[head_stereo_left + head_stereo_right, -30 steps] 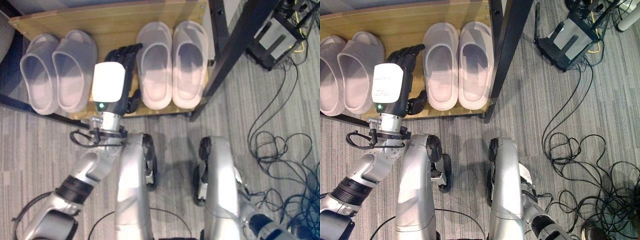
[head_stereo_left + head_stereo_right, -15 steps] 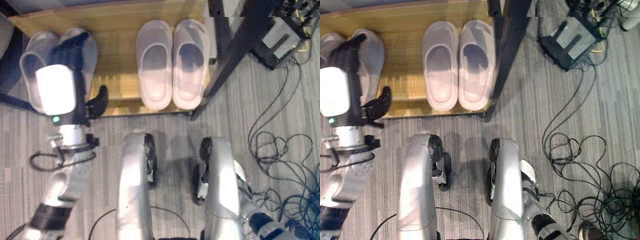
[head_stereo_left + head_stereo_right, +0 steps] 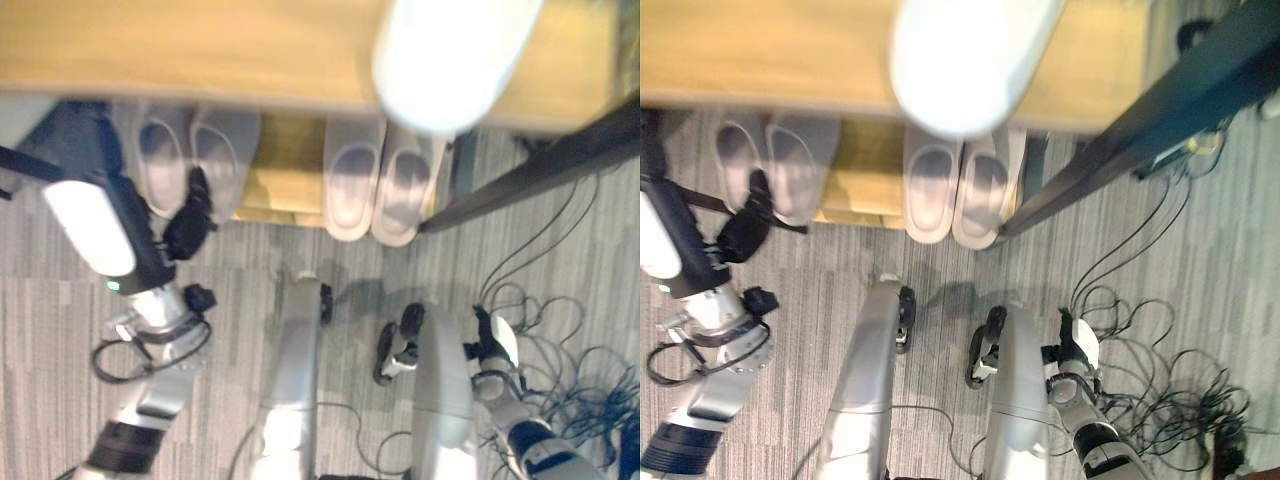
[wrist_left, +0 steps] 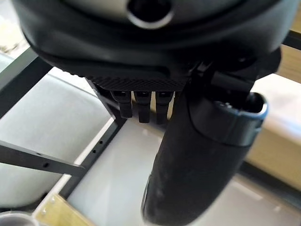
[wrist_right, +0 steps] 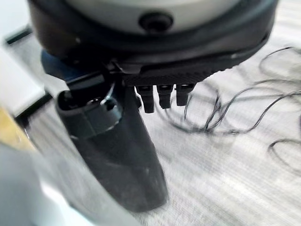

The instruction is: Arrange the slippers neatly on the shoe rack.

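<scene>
On the low wooden shoe rack [image 3: 275, 185], two pairs of pale grey rubber slippers stood toe-inward: one pair [image 3: 195, 165] just beyond the left hand [image 3: 185, 215], the other pair [image 3: 375, 190] well off to that hand's right. The left hand hovered at the rack's front edge, fingers straight and relaxed, thumb out, gripping nothing. The right hand [image 5: 117, 155] hung low over the grey striped carpet [image 3: 60, 300], thumb extended, fingers loose and empty. No legible writing showed on any item
</scene>
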### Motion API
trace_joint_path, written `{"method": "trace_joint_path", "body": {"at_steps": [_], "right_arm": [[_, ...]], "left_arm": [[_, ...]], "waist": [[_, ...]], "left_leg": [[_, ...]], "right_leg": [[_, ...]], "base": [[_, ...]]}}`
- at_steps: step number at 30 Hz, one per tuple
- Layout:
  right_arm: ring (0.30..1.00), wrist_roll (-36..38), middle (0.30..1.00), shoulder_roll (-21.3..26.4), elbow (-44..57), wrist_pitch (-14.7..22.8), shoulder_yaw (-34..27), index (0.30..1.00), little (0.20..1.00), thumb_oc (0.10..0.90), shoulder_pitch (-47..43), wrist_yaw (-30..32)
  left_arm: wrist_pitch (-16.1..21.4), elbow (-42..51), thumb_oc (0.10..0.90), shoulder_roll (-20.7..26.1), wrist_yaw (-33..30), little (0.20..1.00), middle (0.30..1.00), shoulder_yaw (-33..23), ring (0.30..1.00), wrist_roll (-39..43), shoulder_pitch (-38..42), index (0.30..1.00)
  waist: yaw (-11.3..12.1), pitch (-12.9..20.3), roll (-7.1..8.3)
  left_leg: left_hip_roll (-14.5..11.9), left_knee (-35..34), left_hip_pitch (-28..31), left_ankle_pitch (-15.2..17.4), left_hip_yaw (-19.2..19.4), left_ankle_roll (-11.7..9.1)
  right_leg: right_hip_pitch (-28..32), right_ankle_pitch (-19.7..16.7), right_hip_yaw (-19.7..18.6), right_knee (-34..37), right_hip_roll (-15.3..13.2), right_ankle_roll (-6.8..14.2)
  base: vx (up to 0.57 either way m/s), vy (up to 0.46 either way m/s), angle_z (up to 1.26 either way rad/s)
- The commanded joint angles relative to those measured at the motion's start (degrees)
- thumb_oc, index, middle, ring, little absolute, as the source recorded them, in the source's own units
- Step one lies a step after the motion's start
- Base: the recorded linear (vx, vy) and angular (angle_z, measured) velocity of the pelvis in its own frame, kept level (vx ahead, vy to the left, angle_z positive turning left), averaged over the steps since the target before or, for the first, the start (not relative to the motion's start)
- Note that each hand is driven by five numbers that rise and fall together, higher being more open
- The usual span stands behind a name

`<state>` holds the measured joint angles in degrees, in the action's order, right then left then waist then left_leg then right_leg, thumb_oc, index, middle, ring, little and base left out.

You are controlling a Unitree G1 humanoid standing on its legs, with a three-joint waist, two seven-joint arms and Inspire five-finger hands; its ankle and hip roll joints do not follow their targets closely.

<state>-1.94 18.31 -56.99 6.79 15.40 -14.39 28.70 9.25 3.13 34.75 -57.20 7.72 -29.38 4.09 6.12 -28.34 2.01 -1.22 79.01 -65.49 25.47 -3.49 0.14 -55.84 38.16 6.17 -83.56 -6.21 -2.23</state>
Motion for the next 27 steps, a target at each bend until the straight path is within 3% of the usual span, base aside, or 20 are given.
{"method": "trace_joint_path", "body": {"at_steps": [1, 3, 5, 6, 8, 9, 10, 12, 13, 14, 15, 19, 21, 23, 25, 27], "right_arm": [[0.9, 3.91, 0.9, -4.84, -3.77, 2.51, -1.38, 0.9, 0.9, 0.8, 7.36, -0.22], [0.9, 4.9, 0.9, -5.32, -4.72, 2.68, -2.43, 0.9, 0.9, 0.8, 9.15, -0.68], [0.9, 4.91, 0.9, -5.27, -4.72, 2.71, -2.45, 0.9, 0.9, 0.8, 9.26, -0.68], [0.9, 5.11, 0.9, -5.81, -5.84, 2.6, -2.92, 0.9, 0.9, 0.8, 10.63, -1.46], [0.9, 5.11, 0.9, -5.72, -6.64, 2.66, -3.59, 0.9, 0.9, 0.8, 11.58, -1.93], [0.9, 5.72, 0.9, -6.05, -8.83, 2.73, -4.86, 0.9, 0.9, 0.8, 13.66, -3.54], [0.9, 5.8, 0.9, -6.31, -9.09, 2.98, -5.77, 0.9, 0.9, 0.8, 15.43, -4.28], [0.9, 5.85, 0.9, -6.59, -9.32, 3.25, -6.2, 0.9, 0.9, 0.8, 16.3, -4.77], [0.9, 6.98, 0.9, -6.63, -9.69, 3.84, -7.11, 0.9, 0.9, 0.8, 17.71, -5.26], [0.9, 6.98, 0.9, -6.62, -9.69, 3.84, -7.11, 0.9, 0.9, 0.8, 17.71, -5.27], [0.9, 7.19, 0.9, -6.5, -10.04, 4.07, -7.0, 0.9, 0.9, 0.8, 17.3, -5.69], [0.9, 6.37, 0.9, -5.88, -9.69, 4.35, -6.32, 0.9, 0.9, 0.8, 16.51, -5.68], [0.9, 6.96, 0.9, -5.93, -10.46, 4.23, -6.57, 0.9, 0.9, 0.8, 16.01, -6.09], [0.9, 7.26, 0.9, -5.88, -11.16, 3.59, -6.83, 0.9, 0.9, 0.8, 15.89, -6.69], [0.9, 7.01, 0.9, -5.84, -11.4, 3.24, -6.85, 0.9, 0.9, 0.8, 14.5, -7.38], [0.9, 6.58, 0.9, -5.87, -10.72, 3.17, -6.62, 0.9, 0.9, 0.8, 13.73, -7.05]], "left_arm": [[2.38, -3.51, 0.8, -0.8, -0.19, 0.9, 0.9, 2.02, 0.9, 3.64, -4.21, 0.9], [1.69, -10.8, 0.8, -2.6, 2.81, 0.9, 0.9, 4.3, 0.9, 5.46, -6.51, 0.9], [1.82, -11.09, 0.8, -2.67, 2.68, 0.9, 0.9, 4.49, 0.9, 5.46, -6.39, 0.9], [0.79, -17.91, 0.8, -4.2, 5.81, 0.9, 0.9, 6.0, 0.9, 5.99, -7.96, 0.9], [0.37, -21.67, 0.8, -4.9, 8.07, 0.9, 0.9, 7.13, 0.9, 5.67, -8.92, 0.9], [-0.77, -31.6, 0.8, -6.98, 12.89, 0.9, 0.9, 9.04, 0.9, 5.4, -10.24, 0.9], [-1.46, -34.36, 0.8, -7.75, 14.86, 0.9, 0.9, 8.81, 0.9, 4.67, -11.81, 0.9], [-2.0, -37.99, 0.8, -8.45, 15.48, 0.9, 0.9, 9.1, 0.9, 3.64, -12.12, 0.9], [-2.51, -42.25, 0.8, -9.62, 16.37, 0.9, 0.9, 9.72, 0.9, 2.67, -12.38, 0.9], [-2.5, -42.25, 0.8, -9.63, 16.37, 0.9, 0.9, 9.73, 0.9, 2.66, -12.38, 0.9], [-2.7, -49.89, 0.8, -12.62, 17.6, 0.9, 0.9, 9.14, 0.9, 3.96, -12.5, 0.9], [-3.4, -57.91, 0.8, -15.4, 17.11, 0.9, 0.9, 6.77, 0.9, 7.47, -12.2, 0.9], [-4.11, -64.42, 0.8, -17.63, 16.52, 0.9, 0.9, 4.89, 0.9, 9.7, -11.79, 0.9], [-5.58, -69.77, 0.8, -19.74, 17.08, 0.9, 0.9, 3.2, 0.9, 12.88, -11.13, 0.9], [-5.68, -73.17, 0.8, -21.55, 17.51, 0.9, 0.9, 2.12, 0.9, 13.71, -9.91, 0.9], [-5.12, -72.33, 0.8, -21.53, 17.69, 0.9, 0.9, 3.4, 0.9, 13.37, -8.47, 0.9]], "waist": [[-0.14, 8.38, 1.79], [-0.37, 9.13, 2.1], [-0.33, 8.73, 1.96], [-0.66, 10.36, 2.41], [-0.92, 11.03, 2.43], [-2.0, 14.13, 2.08], [-2.61, 15.39, 1.69], [-3.41, 16.29, 1.42], [-4.14, 17.57, 0.64], [-4.19, 17.49, 0.6], [-4.56, 18.4, 0.55], [-4.4, 18.69, 1.18], [-4.72, 19.87, 0.8], [-4.98, 21.21, -0.1], [-5.47, 22.48, -1.61], [-5.63, 22.26, -1.38]], "left_leg": [[-2.49, -12.86, 12.29, -1.42, -3.88, 4.87], [-2.87, -20.86, 19.82, -3.81, -3.83, 4.48], [-2.91, -21.6, 20.72, -4.15, -3.85, 4.47], [-3.63, -31.07, 27.84, -8.28, -3.38, 3.93], [-3.63, -35.67, 31.64, -10.44, -2.98, 3.12], [-4.19, -48.29, 41.4, -15.09, -1.78, 0.83], [-4.75, -55.4, 46.99, -18.39, -0.87, -0.46], [-4.85, -60.56, 50.44, -20.97, -0.23, -1.44], [-5.27, -63.89, 53.3, -25.42, 1.01, -3.06], [-5.28, -63.99, 53.43, -25.48, 0.96, -3.07], [-6.09, -64.68, 56.15, -25.97, 2.8, -3.96], [-8.65, -60.59, 58.84, -28.4, 0.37, -5.38], [-11.27, -62.62, 61.71, -30.55, -1.4, -6.06], [-12.01, -67.81, 65.06, -31.6, -3.74, -7.41], [-10.04, -74.02, 67.77, -24.33, -2.48, -6.89], [-7.43, -73.4, 67.31, -21.92, -1.21, -5.95]], "right_leg": [[4.07, -12.22, 0.36, 19.67, -2.64, 0.74], [11.44, -15.34, 1.73, 27.72, -2.22, 1.88], [12.37, -15.7, 1.85, 28.48, -2.15, 1.88], [19.24, -20.09, 3.58, 37.2, -1.82, 2.52], [23.24, -21.65, 4.32, 41.18, -1.88, 2.83], [33.36, -24.73, 5.81, 51.44, -1.64, 3.98], [38.94, -26.24, 6.95, 57.02, -1.1, 4.46], [42.03, -28.0, 7.88, 61.1, -0.96, 4.91], [46.43, -29.6, 9.74, 66.49, -0.78, 5.44], [46.62, -29.66, 9.81, 66.64, -0.76, 5.44], [49.45, -31.18, 9.61, 70.11, -0.82, 5.83], [52.05, -33.17, 7.65, 73.98, -2.49, 6.31], [52.17, -34.54, 6.17, 76.16, -2.92, 7.3], [52.19, -36.12, 4.84, 77.5, -3.48, 8.4], [52.47, -37.38, 3.2, 78.69, -4.8, 9.74], [52.12, -40.2, 2.12, 79.01, -7.33, 10.88]], "base": [[0.09, -0.075, 0.1], [0.09, -0.068, 0.17], [0.02, -0.038, 0.1], [0.07, -0.078, -0.02], [0.16, -0.096, 0.19], [0.32, -0.118, 0.23], [0.37, -0.128, 0.21], [0.13, -0.032, 0.28], [0.04, 0.002, 0.25], [0.06, 0.049, 0.4], [0.03, 0.107, 0.4], [-0.03, 0.168, -0.07], [-0.03, 0.254, -0.37], [0.0, 0.397, -0.16], [-0.02, 0.452, -0.18], [-0.1, 0.384, -0.26]]}}
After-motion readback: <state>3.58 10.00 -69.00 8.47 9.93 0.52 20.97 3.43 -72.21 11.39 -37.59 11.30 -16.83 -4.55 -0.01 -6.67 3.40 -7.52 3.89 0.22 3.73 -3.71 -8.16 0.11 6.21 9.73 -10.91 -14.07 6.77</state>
